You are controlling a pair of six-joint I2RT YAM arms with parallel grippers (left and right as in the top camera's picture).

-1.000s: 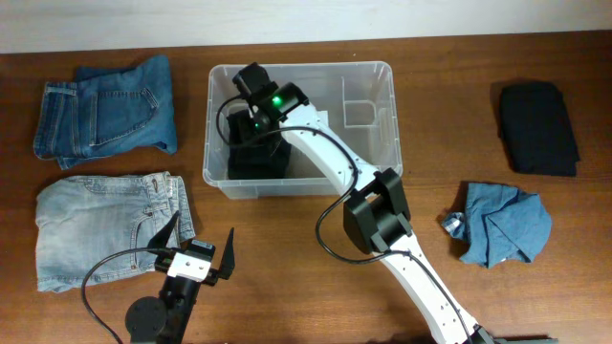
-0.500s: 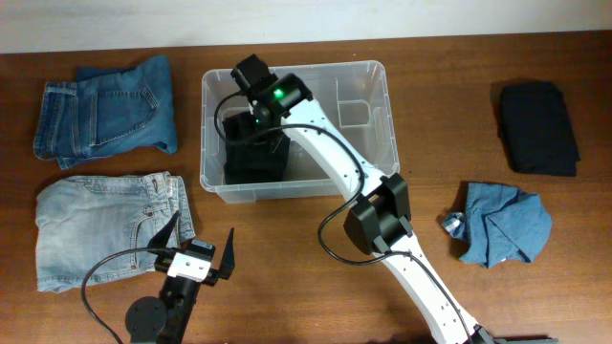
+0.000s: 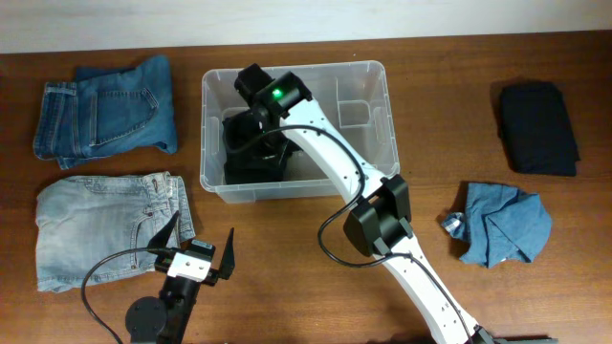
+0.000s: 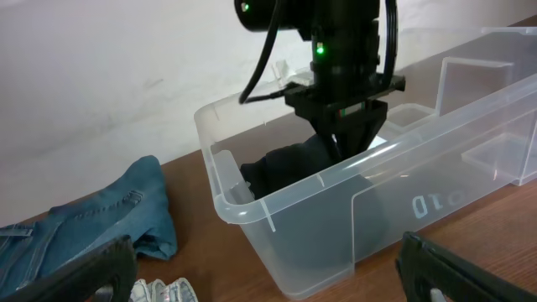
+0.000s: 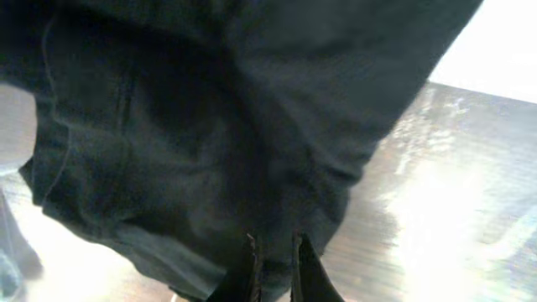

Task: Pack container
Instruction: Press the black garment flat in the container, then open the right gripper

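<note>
The container (image 3: pixel 218 189) sits at the middle back of the table (image 3: pixel 440 76), with a black garment (image 3: pixel 251 164) bunched in its left half. The right gripper (image 5: pixel 273 267) reaches down into it, its fingers nearly pressed together and, as far as the dark close view allows, nipping a fold of that garment. The left gripper (image 3: pixel 203 229) hovers spread wide in front of the container, beside the pale jeans (image 3: pixel 96 229).

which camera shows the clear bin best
The overhead view: the container shows whole, all four rim edges, with the dark garment in one end. The left wrist view shows one corner and a long wall from the side. The right wrist view shows only a patch of glossy floor beside the cloth.
</note>
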